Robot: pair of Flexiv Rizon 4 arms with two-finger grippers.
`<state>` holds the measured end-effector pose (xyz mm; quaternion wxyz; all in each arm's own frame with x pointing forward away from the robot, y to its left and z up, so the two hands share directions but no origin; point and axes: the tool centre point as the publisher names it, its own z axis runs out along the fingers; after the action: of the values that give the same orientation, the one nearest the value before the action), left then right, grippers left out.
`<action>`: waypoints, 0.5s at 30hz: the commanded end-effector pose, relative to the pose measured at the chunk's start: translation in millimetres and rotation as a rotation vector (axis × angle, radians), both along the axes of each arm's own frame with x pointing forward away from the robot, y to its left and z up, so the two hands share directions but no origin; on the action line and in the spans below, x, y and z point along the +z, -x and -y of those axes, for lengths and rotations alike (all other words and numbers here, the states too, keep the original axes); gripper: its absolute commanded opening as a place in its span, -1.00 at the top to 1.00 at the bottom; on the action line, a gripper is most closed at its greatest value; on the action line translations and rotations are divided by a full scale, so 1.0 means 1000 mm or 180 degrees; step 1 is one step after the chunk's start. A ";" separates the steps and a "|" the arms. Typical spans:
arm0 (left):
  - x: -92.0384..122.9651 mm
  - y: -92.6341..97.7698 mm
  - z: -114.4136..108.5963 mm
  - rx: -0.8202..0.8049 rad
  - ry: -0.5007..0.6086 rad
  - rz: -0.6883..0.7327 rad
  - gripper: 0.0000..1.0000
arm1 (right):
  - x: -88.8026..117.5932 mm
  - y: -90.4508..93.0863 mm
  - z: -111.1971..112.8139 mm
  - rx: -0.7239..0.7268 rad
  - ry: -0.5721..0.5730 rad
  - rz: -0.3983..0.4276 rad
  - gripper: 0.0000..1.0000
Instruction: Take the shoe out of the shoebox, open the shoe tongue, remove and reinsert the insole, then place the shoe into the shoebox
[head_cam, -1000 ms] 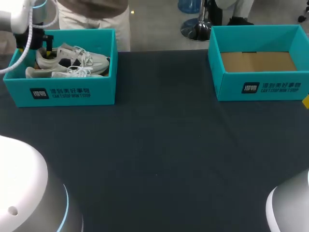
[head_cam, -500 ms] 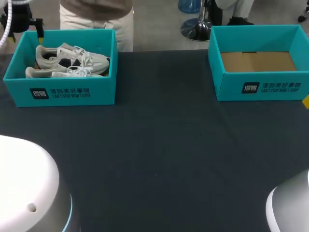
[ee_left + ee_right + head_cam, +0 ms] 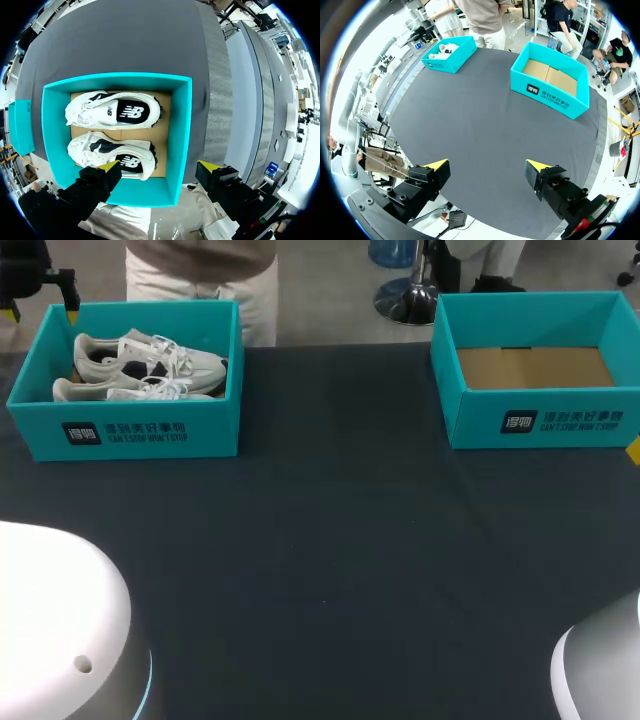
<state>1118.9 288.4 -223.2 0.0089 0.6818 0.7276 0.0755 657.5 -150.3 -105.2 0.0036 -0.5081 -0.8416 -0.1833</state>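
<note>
The left hand, released with its fingers spread wide, hangs above the edge of the teal shoebox where two white shoes lie side by side, while the right hand, likewise released, hovers over the dark bench.

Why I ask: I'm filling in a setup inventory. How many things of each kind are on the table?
Shoes: 2, the rear shoe and the front shoe, both in the left shoebox.
Shoeboxes: 2, the left shoebox and the empty right shoebox.
Total: 4.
</note>
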 end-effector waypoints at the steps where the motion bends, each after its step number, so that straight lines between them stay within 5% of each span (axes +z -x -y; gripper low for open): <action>1: 0.001 0.003 0.000 0.0000 0.0021 0.0011 -1.00 | 0.000 -0.003 0.000 0.0004 0.0005 -0.0020 -1.00; 15: -0.020 0.024 0.001 0.0043 0.0028 -0.0115 -1.00 | 0.000 -0.003 0.000 0.0004 0.0005 -0.0020 -1.00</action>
<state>1099.2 288.9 -236.5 -0.0046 0.6804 0.7307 0.0564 657.5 -150.3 -105.2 0.0036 -0.5081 -0.8416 -0.1833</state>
